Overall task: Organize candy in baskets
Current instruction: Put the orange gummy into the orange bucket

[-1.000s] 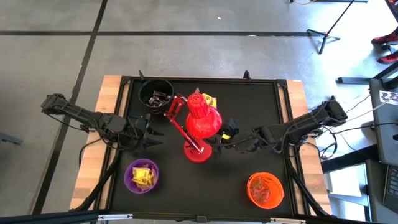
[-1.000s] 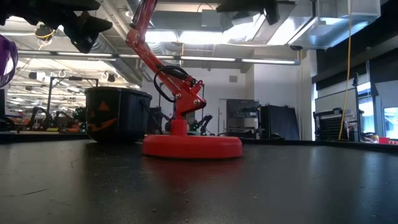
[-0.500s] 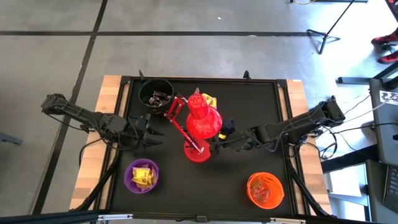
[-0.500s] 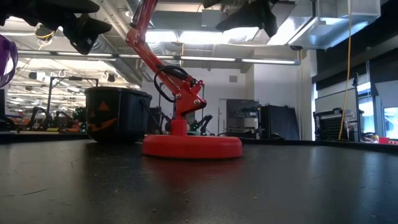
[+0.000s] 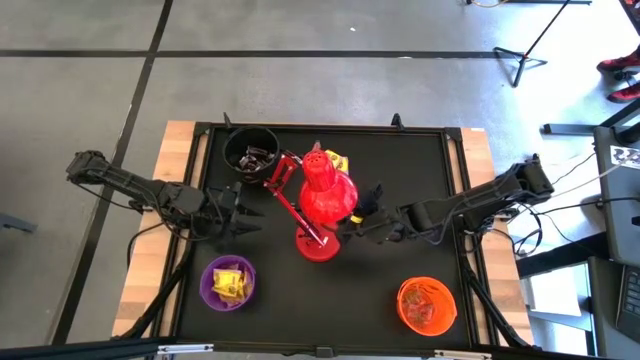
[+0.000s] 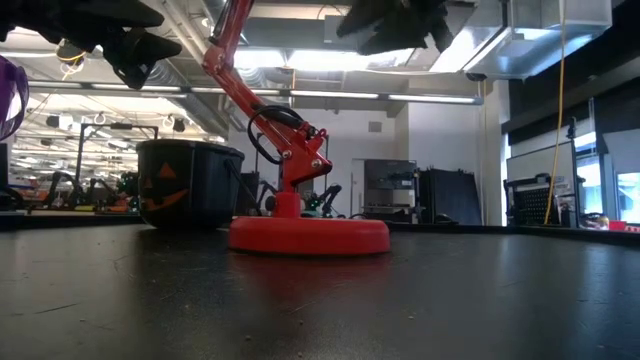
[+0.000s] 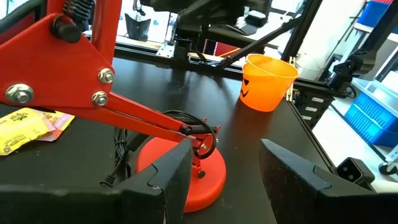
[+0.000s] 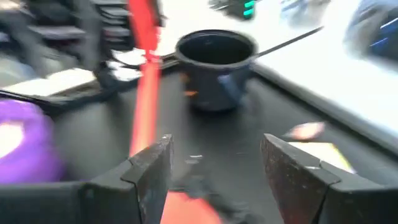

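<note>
Three baskets stand on the black table: a black one (image 5: 250,150) at the far left holding dark candy, a purple one (image 5: 228,282) at the near left holding yellow candy, and an orange one (image 5: 427,305) at the near right. A yellow candy (image 5: 337,161) lies on the table beyond the red lamp's head (image 5: 327,190). My left gripper (image 5: 245,213) hangs open left of the lamp, with nothing between its fingers (image 7: 180,168). My right gripper (image 5: 365,212) hangs open just right of the lamp's head and points toward the black basket (image 8: 216,59); it holds nothing.
A red desk lamp stands mid-table on its round base (image 5: 318,243), with its jointed arm (image 7: 93,81) slanting between my two grippers. A raised frame (image 5: 455,140) edges the table. There is free table between the lamp base and the orange basket (image 7: 267,81).
My right gripper has rolled about the line it points along and tipped a little, staying close beside the lamp's head. My left gripper has kept still. Both stay open.
</note>
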